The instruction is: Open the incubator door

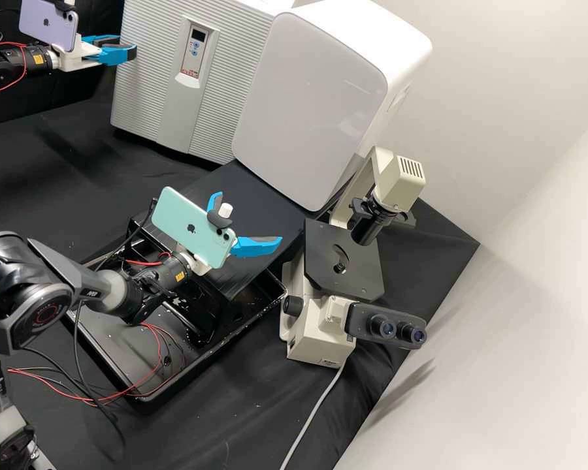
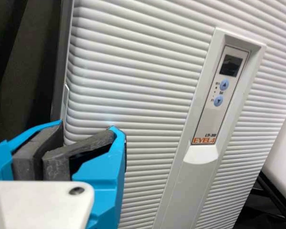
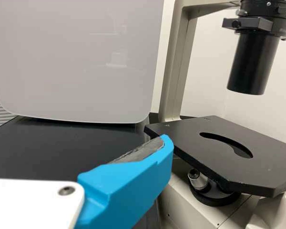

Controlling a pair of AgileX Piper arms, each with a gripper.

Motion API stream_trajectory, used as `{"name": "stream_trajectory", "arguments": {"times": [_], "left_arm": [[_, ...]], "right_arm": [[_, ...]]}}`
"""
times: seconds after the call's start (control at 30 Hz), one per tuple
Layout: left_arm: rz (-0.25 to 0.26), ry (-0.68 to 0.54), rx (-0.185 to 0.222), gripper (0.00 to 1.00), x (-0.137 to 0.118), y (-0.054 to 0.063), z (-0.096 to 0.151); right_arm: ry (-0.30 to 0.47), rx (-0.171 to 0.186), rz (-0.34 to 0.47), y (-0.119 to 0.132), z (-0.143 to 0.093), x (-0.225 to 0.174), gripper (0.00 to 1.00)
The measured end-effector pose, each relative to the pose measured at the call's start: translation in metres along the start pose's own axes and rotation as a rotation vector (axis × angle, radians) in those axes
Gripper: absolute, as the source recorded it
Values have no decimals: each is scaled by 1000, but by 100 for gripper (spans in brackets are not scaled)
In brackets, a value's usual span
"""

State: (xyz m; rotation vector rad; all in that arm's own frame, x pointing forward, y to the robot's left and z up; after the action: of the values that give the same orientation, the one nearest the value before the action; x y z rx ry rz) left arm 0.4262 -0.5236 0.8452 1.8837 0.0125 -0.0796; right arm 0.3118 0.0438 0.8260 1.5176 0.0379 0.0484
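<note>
As your left gripper (image 1: 129, 51) sat with its padded fingers drawn together, holding nothing that you could make out, its tips were right by the side edge (image 2: 66, 102) of the incubator's ribbed door (image 2: 133, 86). You couldn't tell whether they touched it. The incubator (image 1: 153, 78) stood upright at the back of the bench, door closed, and that edge, the one away from the white cabinet (image 1: 313, 98), looked the place to take hold (the ribs seemed too shallow to pinch, and the control panel (image 2: 225, 81) was no handle). Your next job was probably to work a fingertip behind the edge and draw it outward along an arc. The door was likely stiff and rather heavy, with a seal that would resist at first and then let go suddenly; its smooth plastic could let the pads slip, and a hard sideways pry might mark it or nudge the whole unit. Farther out, your right gripper (image 1: 248, 218) hung with its fingers wide apart above the black tray (image 1: 215, 349), near the microscope (image 1: 317, 326), so it seemed best left idle for this pull.
</note>
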Motion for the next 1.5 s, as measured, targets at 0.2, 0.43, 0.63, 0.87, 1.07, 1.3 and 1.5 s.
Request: {"name": "stream_trajectory", "arguments": {"times": [0.2, 0.43, 0.63, 0.87, 1.07, 1.3, 1.5], "left_arm": [[-7, -3, 0, 0, -3, -1, 2], [-24, -24, 28, 0, -14, -5, 5], [-25, -46, 29, 0, -27, -8, 10], [-30, -53, 17, 0, -31, -9, 13], [-31, -69, 8, 0, -37, -11, 18], [-36, -108, 3, 0, -56, -19, 28], [-45, -126, -15, 0, -72, -27, 37]], "right_arm": [[0, 0, 0, 0, 0, 0, 100], [0, 0, 0, 0, 0, 0, 100], [0, 0, 0, 0, 0, 0, 100], [0, 0, 0, 0, 0, 0, 100], [0, 0, 0, 0, 0, 0, 100], [0, 0, 0, 0, 0, 0, 100], [0, 0, 0, 0, 0, 0, 100]]}}
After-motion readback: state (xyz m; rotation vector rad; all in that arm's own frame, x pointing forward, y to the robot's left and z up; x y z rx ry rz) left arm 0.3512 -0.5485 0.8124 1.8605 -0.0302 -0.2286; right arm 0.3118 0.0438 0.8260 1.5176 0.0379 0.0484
